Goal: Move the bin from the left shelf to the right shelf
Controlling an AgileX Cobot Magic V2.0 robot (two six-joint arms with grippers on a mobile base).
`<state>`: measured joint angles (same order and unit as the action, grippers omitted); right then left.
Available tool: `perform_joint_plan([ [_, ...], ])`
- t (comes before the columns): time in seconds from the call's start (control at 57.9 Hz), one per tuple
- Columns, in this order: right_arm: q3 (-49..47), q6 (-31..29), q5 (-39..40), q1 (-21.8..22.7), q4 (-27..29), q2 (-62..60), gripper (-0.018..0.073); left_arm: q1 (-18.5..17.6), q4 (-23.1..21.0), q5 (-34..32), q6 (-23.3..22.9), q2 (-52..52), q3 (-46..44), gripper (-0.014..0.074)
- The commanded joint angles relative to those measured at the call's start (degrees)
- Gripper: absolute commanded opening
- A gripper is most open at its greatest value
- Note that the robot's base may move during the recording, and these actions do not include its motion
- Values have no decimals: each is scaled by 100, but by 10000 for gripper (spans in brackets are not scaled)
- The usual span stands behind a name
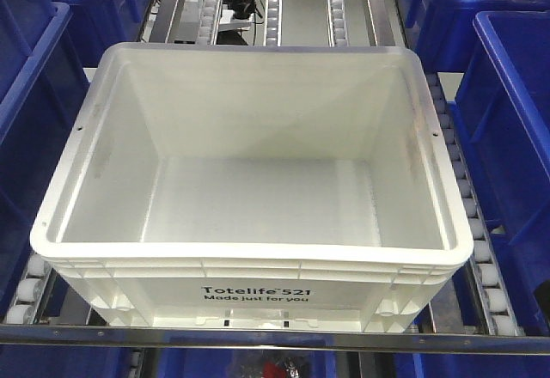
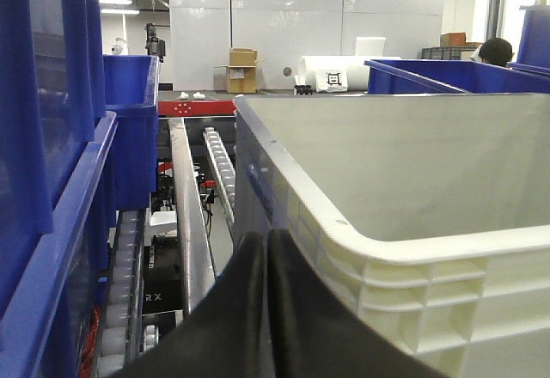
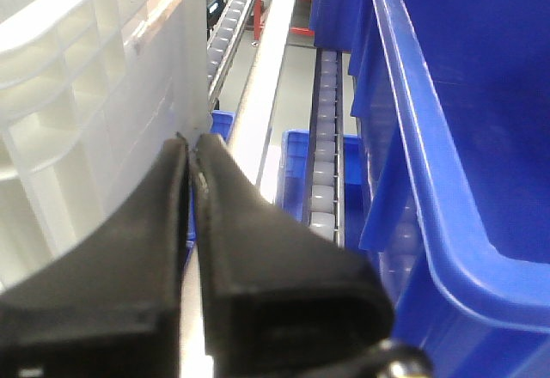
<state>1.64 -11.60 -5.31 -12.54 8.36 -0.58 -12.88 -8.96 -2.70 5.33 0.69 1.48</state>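
1. Centrally placed: the bin, white, empty, its printed side toward the bottom of the front view. It sits squarely on the roller lanes of a flow rack, its front edge close to the rack's grey front bar.
2. Blue totes: these flank the bin at the left and right edges of the frame, close by but not visibly touching it.
3. Left gripper: the dark fingers meet at their tips with nothing between them. It sits low in the wrist view, just beside the bin's ribbed outer wall near the corner. Contact with the wall cannot be confirmed.
4. Right gripper: the fingers are drawn together with only a thin slit showing, and they hold nothing. The tips lie close against the bin's opposite side wall, at the upper left of that view.
5. Steel rail: it runs away from the camera between the bin and the totes on the left.
6. Cardboard boxes: these stand far off at the upper middle, against white panels.
7. Progress, as a judgement: the bin rests on rollers, not lifted. Which shelf this rack is cannot be told, so the move is either not begun or just finished. With both closed pincers flanking the walls, a two-sided squeeze looks likelier than a pinch.
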Motion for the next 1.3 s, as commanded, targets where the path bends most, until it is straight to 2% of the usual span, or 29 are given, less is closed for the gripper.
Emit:
perform_joint_plan([
  [0.0, 106, -8, 440, 0, -7, -59, -8, -29, -44, -436, -50, 83, 111, -6],
  [0.674, 106, -8, 440, 0, -7, -59, -8, -29, -44, -436, -50, 83, 111, -6],
  [0.795, 106, -8, 444, 0, -7, -59, -8, -29, -29, -435, 193, 85, 113, -6],
  [0.881, 106, -8, 488, 0, -7, -59, -8, -29, -34, -435, 193, 85, 113, -6],
  [1.002, 106, 35, 721, 0, 9, -59, -8, -29, -34, -800, 193, 85, 110, -6],
  [1.158, 106, 527, 1213, 0, 590, -59, -8, -29, -42, -1381, 21, 85, 1, -6],
  [1.279, -5, 767, 1229, 0, 1019, -59, -8, -29, -42, -1049, 1, 77, -324, -6],
])
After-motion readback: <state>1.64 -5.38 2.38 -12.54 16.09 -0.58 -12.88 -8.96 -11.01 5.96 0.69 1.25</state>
